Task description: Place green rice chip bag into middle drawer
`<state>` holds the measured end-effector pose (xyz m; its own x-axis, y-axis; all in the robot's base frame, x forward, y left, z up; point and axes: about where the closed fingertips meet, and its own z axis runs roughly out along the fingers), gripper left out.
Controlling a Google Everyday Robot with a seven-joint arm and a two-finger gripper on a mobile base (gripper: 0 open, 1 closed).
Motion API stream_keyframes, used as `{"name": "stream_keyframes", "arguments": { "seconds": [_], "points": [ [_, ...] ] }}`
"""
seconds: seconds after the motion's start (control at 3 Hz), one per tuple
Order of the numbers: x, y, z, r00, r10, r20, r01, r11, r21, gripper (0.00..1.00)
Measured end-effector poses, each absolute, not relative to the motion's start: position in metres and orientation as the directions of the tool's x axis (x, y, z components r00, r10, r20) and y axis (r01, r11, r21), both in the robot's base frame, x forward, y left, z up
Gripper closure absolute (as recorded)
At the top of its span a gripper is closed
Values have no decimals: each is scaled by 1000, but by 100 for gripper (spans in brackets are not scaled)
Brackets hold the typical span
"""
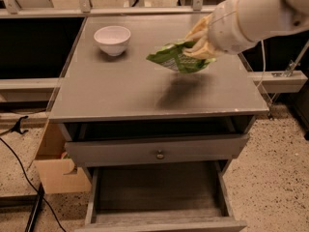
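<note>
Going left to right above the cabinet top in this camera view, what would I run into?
First the white bowl → the green rice chip bag, held up off the top → the gripper, clamped on the bag's right end, above the right side of the top.

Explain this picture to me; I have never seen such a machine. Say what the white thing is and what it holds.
The white shape at upper right is a robot's arm. Its two-finger gripper is shut on a green rice chip bag, held in the air above the gray cabinet top. A white bowl stands at the top's back left. Below the upper drawer with its knob, the middle drawer is pulled open. One camera looks down from the front.
</note>
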<state>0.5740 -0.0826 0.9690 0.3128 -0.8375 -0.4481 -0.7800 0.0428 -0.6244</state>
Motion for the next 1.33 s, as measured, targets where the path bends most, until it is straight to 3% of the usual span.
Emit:
{"name": "stream_keyframes", "arguments": {
  "seconds": [0.67,1.33],
  "points": [
    [510,-128,995,586,-614,-529,-729,-113,-675,100],
    [505,-125,993,628,-600,-495,-702,-164,-693,100]
  ]
}}
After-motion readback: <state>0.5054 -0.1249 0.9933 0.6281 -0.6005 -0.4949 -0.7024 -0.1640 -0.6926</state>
